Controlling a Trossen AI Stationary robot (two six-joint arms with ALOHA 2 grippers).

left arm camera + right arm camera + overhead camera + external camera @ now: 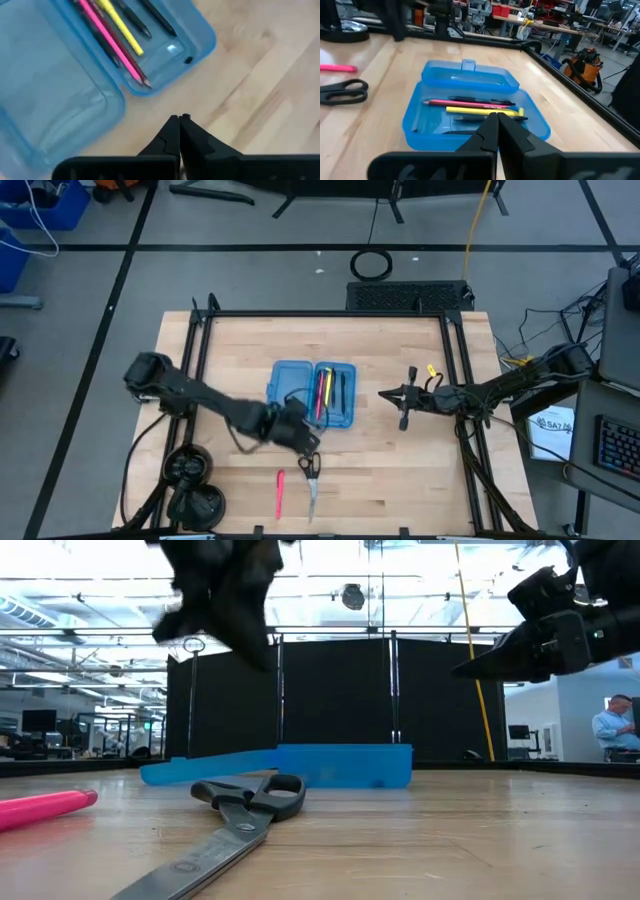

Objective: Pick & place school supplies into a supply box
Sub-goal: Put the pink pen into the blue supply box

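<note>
Wooden counter (pixel 400 470) carries the open box (pixel 312 394), with scissors (pixel 310 477) and a pink pen (pixel 280 492) lying lengthwise on the near side. Left gripper (pixel 305 442), fingers closed and empty, hovers just beside the scissor handles; right gripper (pixel 403 402), also closed and empty, is well apart.

Blue supply box (pixel 311 394) open, pens (pixel 327 390) inside — scissors (pixel 310 480), pink pen (pixel 280 492) on table.

Grey floor (pixel 300 220) crossed by dark tape lines is surrounding the wooden table (pixel 400 470). Black panels (pixel 330 700) are standing behind it; ceiling lights are glaring. A person (pixel 612 725) is sitting at a far desk.
</note>
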